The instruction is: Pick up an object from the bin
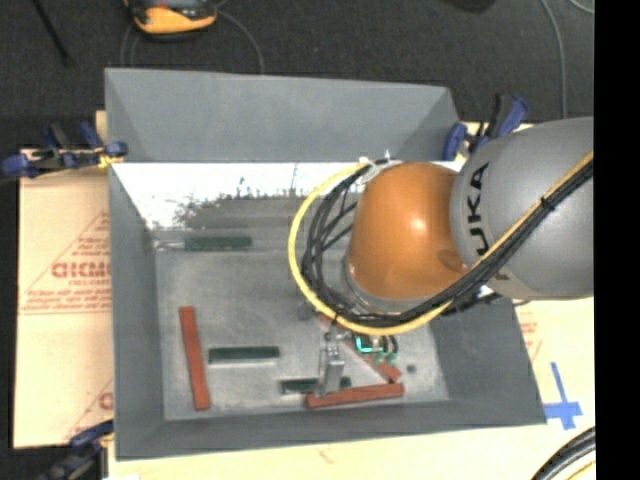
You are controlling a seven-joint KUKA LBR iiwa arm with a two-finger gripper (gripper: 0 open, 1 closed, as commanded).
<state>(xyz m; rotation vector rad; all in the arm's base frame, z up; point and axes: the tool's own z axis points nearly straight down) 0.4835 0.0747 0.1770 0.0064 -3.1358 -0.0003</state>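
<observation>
In the camera view the hand (333, 366) hangs low near the front wall of the bin (135, 298), just above a flat reddish-brown bar (355, 396), with a short dark green bar (298, 386) beside it. I cannot tell whether the hand is apart or together. The bar lies along the wall, so it is probably best reached from straight above.

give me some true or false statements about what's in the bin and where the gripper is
1. A red-brown stick lies along the left side of the bin. True.
2. The gripper is over the back left corner. False: it is near the front wall, close to a second red-brown stick.
3. A dark green bar lies by the back wall. True.
4. A yellow ball lies mid-floor. False: another dark green bar lies there.
</observation>
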